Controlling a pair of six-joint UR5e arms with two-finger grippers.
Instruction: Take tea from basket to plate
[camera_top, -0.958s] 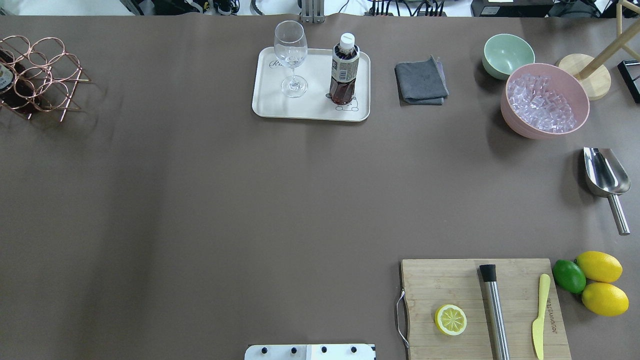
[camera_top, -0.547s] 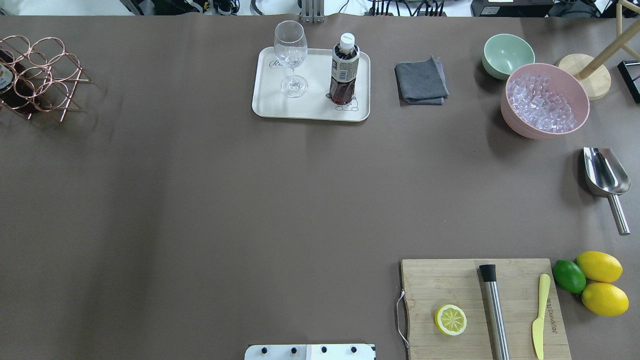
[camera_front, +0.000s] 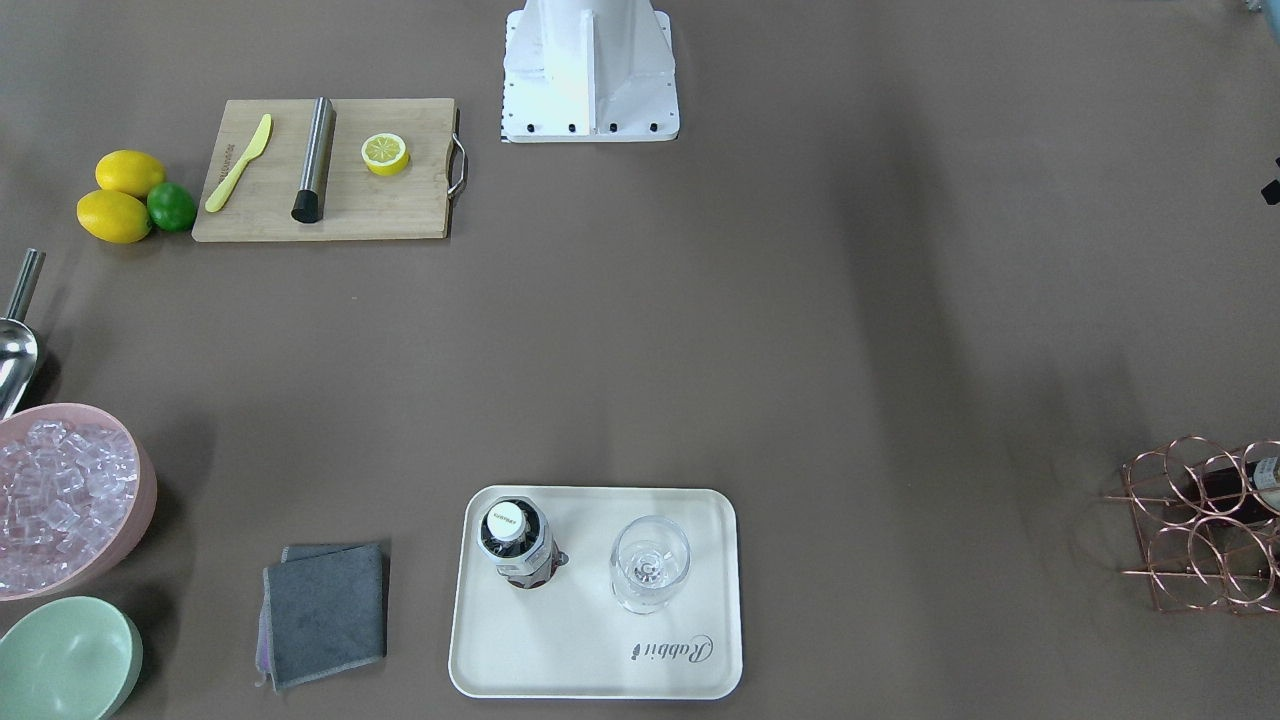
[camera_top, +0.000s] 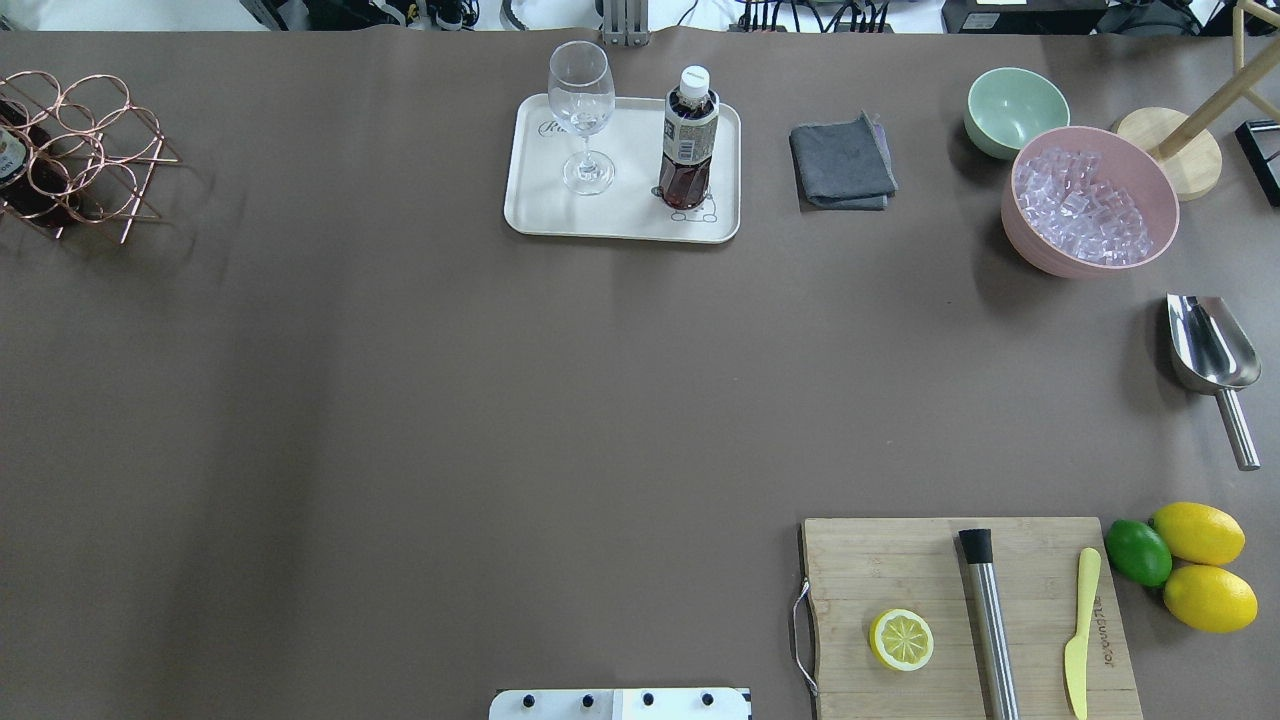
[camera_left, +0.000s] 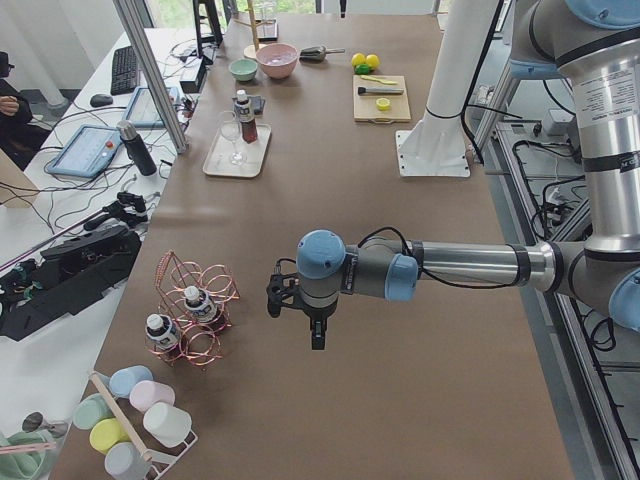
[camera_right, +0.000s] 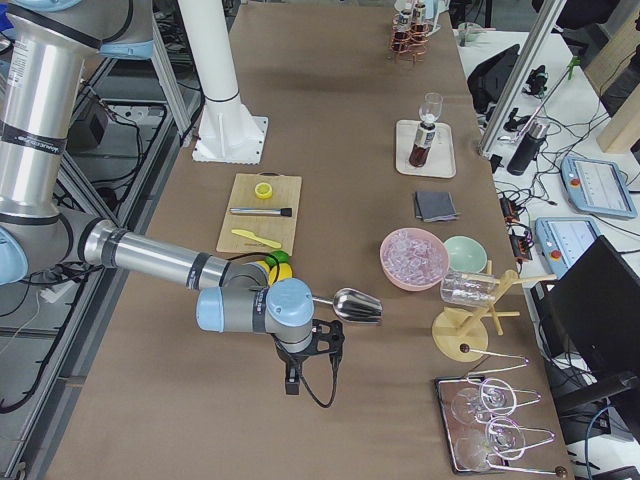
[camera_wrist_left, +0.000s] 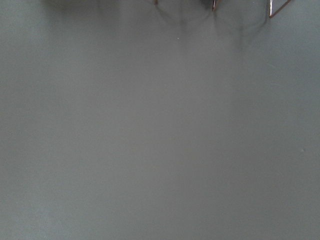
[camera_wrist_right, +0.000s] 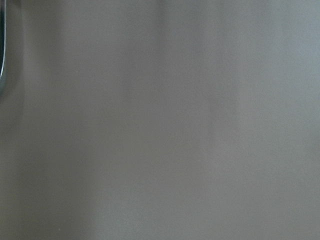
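Copper basket (camera_left: 190, 318), near the left gripper (camera_left: 316, 338), holds two bottles (camera_left: 197, 303). One tea (camera_top: 688, 140) stands upright on the plate (camera_top: 620, 222), well away from it and from the right gripper (camera_right: 292, 378). Both grippers seem empty, though I cannot tell how far either is open. The task looks done.

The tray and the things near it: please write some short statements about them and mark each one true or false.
1. A tea bottle stands upright on the tray. True.
2. The wine glass lies on its side. False: it stands upright on the tray, beside the tea bottle.
3. The wire rack is empty. False: two bottles rest in it.
4. The pink bowl holds ice cubes. True.
5. The grey cloth lies on the tray. False: it lies beside the tray, apart from it.
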